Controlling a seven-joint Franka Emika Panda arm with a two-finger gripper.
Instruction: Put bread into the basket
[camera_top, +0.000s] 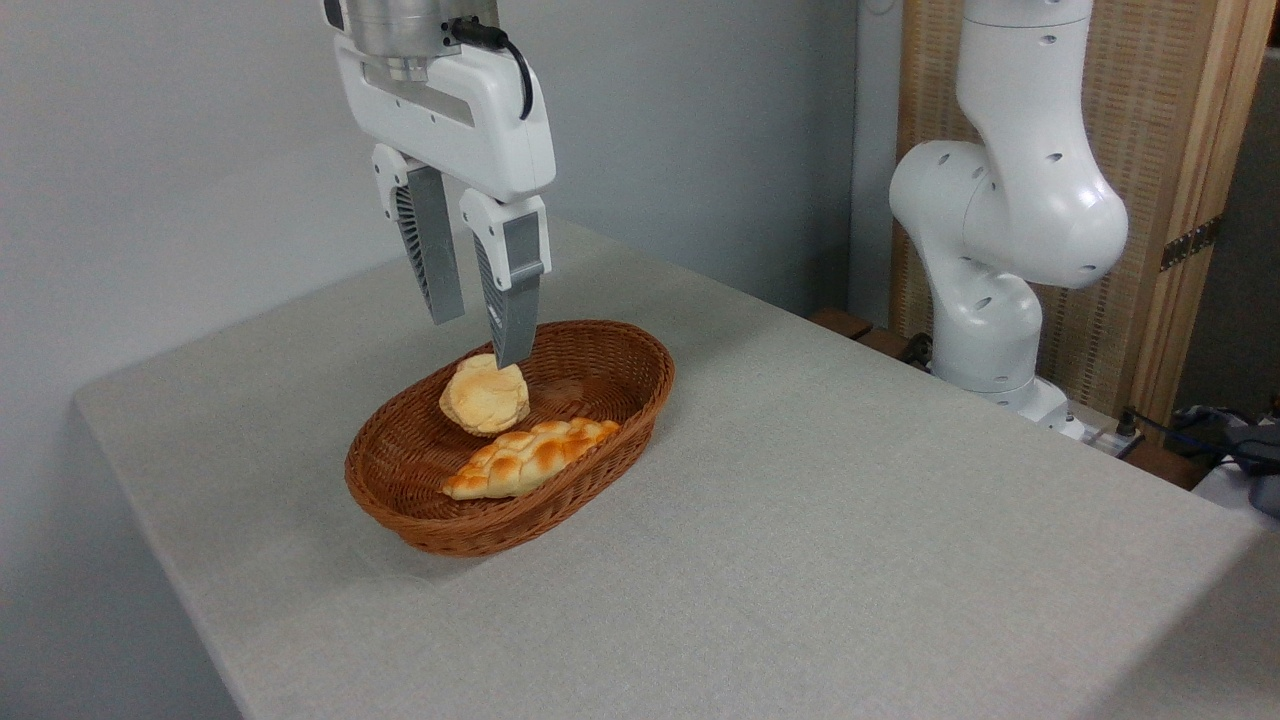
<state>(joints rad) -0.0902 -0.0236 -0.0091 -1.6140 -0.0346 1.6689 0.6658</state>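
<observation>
The bread (486, 396), a small round bun showing its pale underside, lies tilted inside the brown wicker basket (620, 352), leaning near the back wall. My gripper (480, 335) hangs above it, open, with nothing between the fingers. One fingertip (512, 352) ends right over the bun's upper edge in the picture; I cannot tell whether it touches. The other finger (440, 270) stands higher and to the left.
A long braided golden-and-white loaf (528, 458) lies in the basket's front half. The basket sits on a grey cloth-covered table (850, 520). The arm's white base (1000, 230) rises at the table's back right, before a wooden panel.
</observation>
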